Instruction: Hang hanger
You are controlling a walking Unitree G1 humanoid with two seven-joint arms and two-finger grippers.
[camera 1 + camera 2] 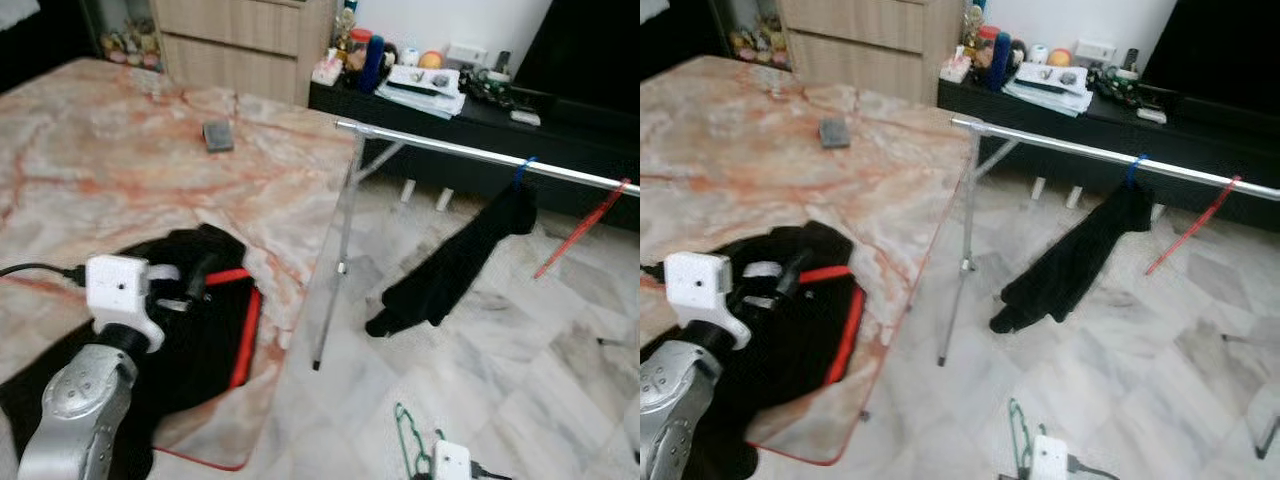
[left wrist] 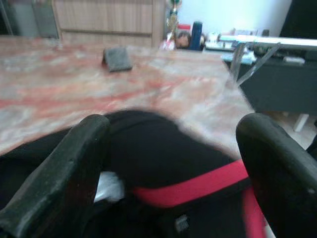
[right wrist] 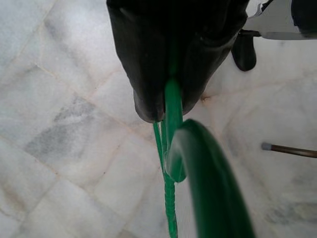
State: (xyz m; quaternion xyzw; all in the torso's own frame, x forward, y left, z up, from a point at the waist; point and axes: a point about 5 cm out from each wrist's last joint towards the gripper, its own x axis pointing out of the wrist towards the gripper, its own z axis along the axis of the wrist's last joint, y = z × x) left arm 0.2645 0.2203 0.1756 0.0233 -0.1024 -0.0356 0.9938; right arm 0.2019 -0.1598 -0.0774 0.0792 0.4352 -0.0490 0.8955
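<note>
The right gripper [image 3: 168, 106] is clenched on the green hanger [image 3: 198, 168], low at about 6 o'clock in the head view, over the floor. The step looks like carrying. Next it must lift the hook up to the silver rail [image 1: 470, 152] at 2 o'clock. The hanger is thin and bendy, maybe wire. The left gripper [image 2: 173, 163] is spread wide over the black cloth [image 1: 190, 340].

The pink-veined marble-look table [image 1: 120, 170] is smooth with a soft sheen. At its near edge lies matt black cloth with red trim [image 1: 215, 330]. The bright, polished metal rack rail [image 1: 450, 150] carries another limp matt black cloth [image 1: 455, 265]. The green hanger [image 3: 198, 173] looks glossy, smooth plastic between matt black right gripper [image 3: 171, 106] fingers.
</note>
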